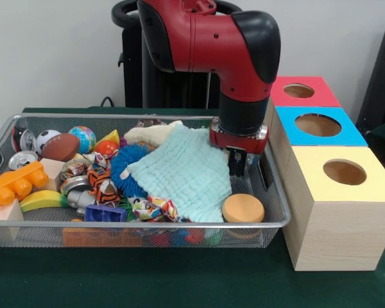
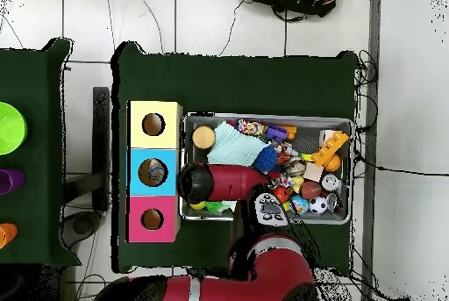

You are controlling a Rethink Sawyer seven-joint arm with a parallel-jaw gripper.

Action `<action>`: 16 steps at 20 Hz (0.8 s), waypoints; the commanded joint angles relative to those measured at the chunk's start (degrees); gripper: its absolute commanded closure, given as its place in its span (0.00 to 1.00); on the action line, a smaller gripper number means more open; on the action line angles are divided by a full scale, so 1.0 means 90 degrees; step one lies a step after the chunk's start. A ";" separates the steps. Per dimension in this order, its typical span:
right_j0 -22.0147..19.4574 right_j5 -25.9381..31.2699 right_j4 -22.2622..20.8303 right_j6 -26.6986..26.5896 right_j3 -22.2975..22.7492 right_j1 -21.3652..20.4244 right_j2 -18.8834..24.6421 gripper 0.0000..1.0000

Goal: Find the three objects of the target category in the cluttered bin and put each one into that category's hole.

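The wire-mesh bin [image 1: 147,225] is full of toys and also shows in the overhead view [image 2: 263,118]. My gripper [image 1: 237,165] hangs low inside the bin's right end, beside the edge of a pale blue cloth [image 1: 183,170]. In the overhead view the arm's wrist [image 2: 197,182] hides it. No clear plastic bottle shows plainly in the bin; the cloth and clutter may hide some. The blue-topped box [image 1: 353,131] stands just right of the bin, and its round hole [image 1: 317,124] is open. In the overhead view something pale and multicoloured shows inside this hole [image 2: 153,172].
A red-topped box [image 1: 321,96] stands behind the blue one and a yellow-topped box [image 1: 372,183] in front. In the bin lie an orange disc [image 1: 242,208], a blue spiky ball [image 1: 125,168], metal cans [image 1: 22,159], balls, wrappers and blocks.
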 commanded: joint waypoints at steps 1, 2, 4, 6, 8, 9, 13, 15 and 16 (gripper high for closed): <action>-0.0196 -0.0785 -0.0444 0.0356 0.0360 -0.0199 0.0266 1.00; -0.0144 -0.0845 -0.0439 0.0427 0.0331 -0.0197 0.0207 1.00; -0.0114 -0.0845 -0.0405 0.0519 0.0363 -0.0204 0.0182 1.00; -0.0097 -0.0898 -0.0421 0.0561 0.0371 -0.0205 0.0157 1.00; -0.0134 -0.0975 -0.0422 0.0579 0.0429 -0.0211 0.0186 1.00; -0.0146 -0.0992 -0.0402 0.0598 0.0456 -0.0213 0.0197 1.00; -0.0153 -0.0889 -0.0360 0.0543 0.0455 -0.0238 0.0196 1.00; -0.0144 -0.0883 -0.0326 0.0560 0.0440 -0.0238 0.0188 1.00; -0.0116 -0.0863 -0.0314 0.0575 0.0408 -0.0236 0.0149 1.00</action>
